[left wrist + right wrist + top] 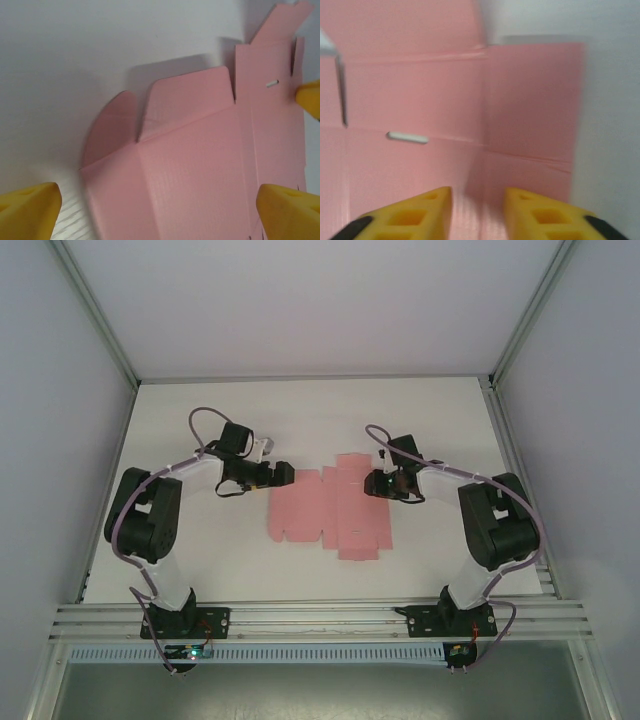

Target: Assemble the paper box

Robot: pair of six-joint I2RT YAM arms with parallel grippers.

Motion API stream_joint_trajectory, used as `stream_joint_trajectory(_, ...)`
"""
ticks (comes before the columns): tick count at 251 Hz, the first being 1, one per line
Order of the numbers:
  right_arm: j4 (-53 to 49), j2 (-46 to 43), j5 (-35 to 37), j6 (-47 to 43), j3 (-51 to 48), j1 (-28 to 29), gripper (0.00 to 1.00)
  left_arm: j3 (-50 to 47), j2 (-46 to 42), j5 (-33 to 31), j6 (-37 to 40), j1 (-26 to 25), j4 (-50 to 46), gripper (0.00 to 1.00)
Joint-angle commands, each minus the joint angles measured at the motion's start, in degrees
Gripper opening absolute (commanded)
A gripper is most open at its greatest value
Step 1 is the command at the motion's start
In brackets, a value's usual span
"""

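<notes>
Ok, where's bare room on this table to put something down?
Bare white table runs along the far wall behind the flat pale pink card sheet, and along the near rail in front of it. Crowded: the middle, where left tool and right tool hang over its ends.

The paper box point(325, 510) lay unfolded as a flat, pale pink die-cut sheet near the middle of the white table point(200, 430), its crease lines dividing it into rectangular panels. In the left wrist view the sheet point(200, 170) showed a rounded flap at one edge and beside it a trapezoid flap tilted slightly up, casting a shadow. In the right wrist view the card point(420, 100) showed a short, narrow slot cut on a crease.
</notes>
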Motion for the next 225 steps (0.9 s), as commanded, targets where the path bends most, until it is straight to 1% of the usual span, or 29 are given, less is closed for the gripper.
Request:
stream_joint_trajectory(1, 0.23, 4.02, -2.38, 4.98, -3.1, -2.46, 0.33, 1.52, 0.7, 4.05, 0.73, -0.62, -3.86, 1.0)
stream_joint_trajectory(15, 1.61, 4.34, -2.85, 5.34, -3.84, -2.58, 0.33, 1.36, 0.89, 4.28, 0.36, -0.78, -3.75, 1.0)
stream_joint_trajectory(34, 0.84, 4.81, -2.84, 5.07, -3.28, -2.32, 0.33, 0.73, 1.31, 6.54, -1.21, -0.67, -2.31, 0.98)
stream_joint_trajectory(58, 0.31, 4.63, -2.58, 5.3, -3.1, -2.32, 0.33, 0.2, 1.63, 7.72, -2.05, -0.88, -2.13, 0.92)
stream_joint_trajectory(76, 0.56, 4.03, -2.36, 5.02, -3.49, -2.32, 0.33, -1.01, 1.37, 8.75, -3.06, -0.88, 0.29, 0.83)
stream_joint_trajectory(89, 0.53, 3.64, -2.46, 4.36, -3.52, -2.31, 0.33, -1.36, 1.26, 9.66, -3.91, -0.92, 1.81, 0.7)
stream_joint_trajectory(123, 0.83, 0.62, -2.29, 0.84, -3.71, -2.57, 0.35, -2.05, -1.64, 9.03, -4.74, -0.96, 5.52, 0.22)
stream_joint_trajectory(137, 0.78, -2.24, -3.31, -1.49, -3.34, -2.95, 0.38, -2.2, -3.62, 8.18, -4.37, -0.92, 6.59, 0.0)
stream_joint_trajectory(153, 0.79, -7.07, -5.35, -3.8, -2.5, -3.74, 0.43, -1.94, -6.33, 7.9, -3.36, -0.99, 7.03, 0.0)
stream_joint_trajectory(176, 1.35, -16.22, -8.36, -7.09, -1.61, -4.94, 0.57, -2.48, -11.44, 9.57, -2.25, -1.16, 9.5, 0.0)
stream_joint_trajectory(183, 1.77, -18.99, -9.88, -8.04, -1.91, -5.47, 0.63, -2.91, -13.27, 10.59, -2.15, -1.31, 11.01, 0.0)
stream_joint_trajectory(194, 2.43, -23.18, -13.03, -9.21, -2.57, -6.8, 0.73, -3.58, -16.25, 12.48, -1.93, -1.56, 13.57, 0.0)
stream_joint_trajectory(216, 4.32, -30.18, -20.28, -10.02, -4.67, -10.72, 0.83, -3.9, -22.06, 15.33, -1.21, -2.49, 17.11, 0.0)
stream_joint_trajectory(225, 5.98, -32.49, -24.37, -10.22, -6.09, -12.78, 0.84, -3.63, -24.18, 15.48, -1.22, -2.86, 17.45, 0.0)
